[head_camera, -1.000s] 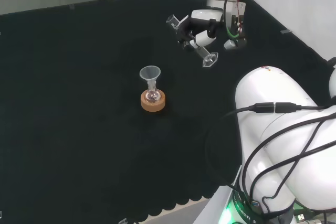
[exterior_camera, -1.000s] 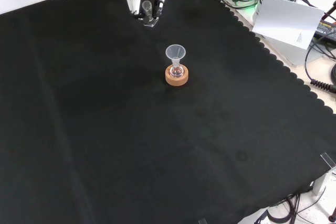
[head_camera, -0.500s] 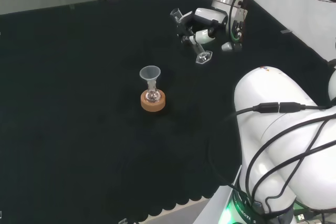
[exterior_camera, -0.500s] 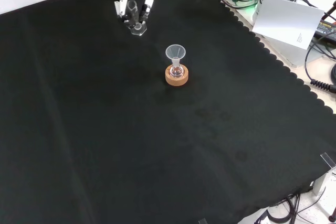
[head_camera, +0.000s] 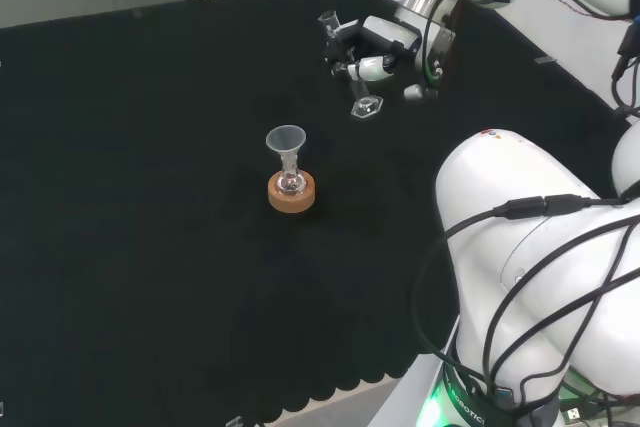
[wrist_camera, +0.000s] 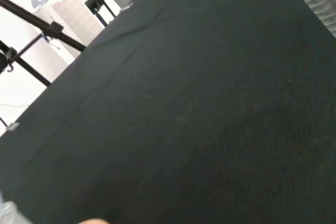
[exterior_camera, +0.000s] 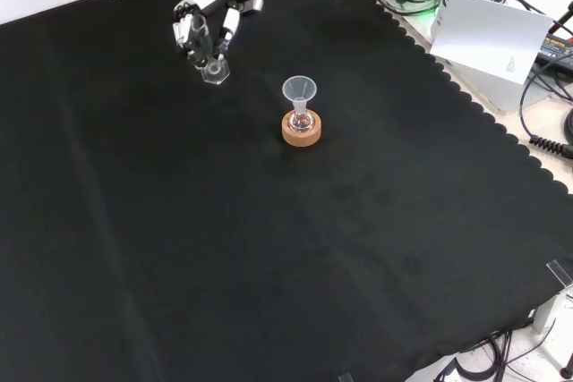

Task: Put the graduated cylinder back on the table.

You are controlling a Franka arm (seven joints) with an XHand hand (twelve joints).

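The black and white robot hand [head_camera: 375,47] has its fingers curled round the slim clear graduated cylinder [head_camera: 350,72], carrying it tilted above the black cloth [head_camera: 150,197], base downward, right of the clear funnel [head_camera: 287,142] and cork ring stand [head_camera: 291,193] in the head view. It looks light, stiff, slick and breakable. Mid-barrel is the sensible place to hold it.

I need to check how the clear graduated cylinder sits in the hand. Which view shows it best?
The head view: the clear graduated cylinder shows along its length, tilted, with the black and white hand curled round its middle. The front view shows its base below the fingers. The wrist view gives no clear look at it.
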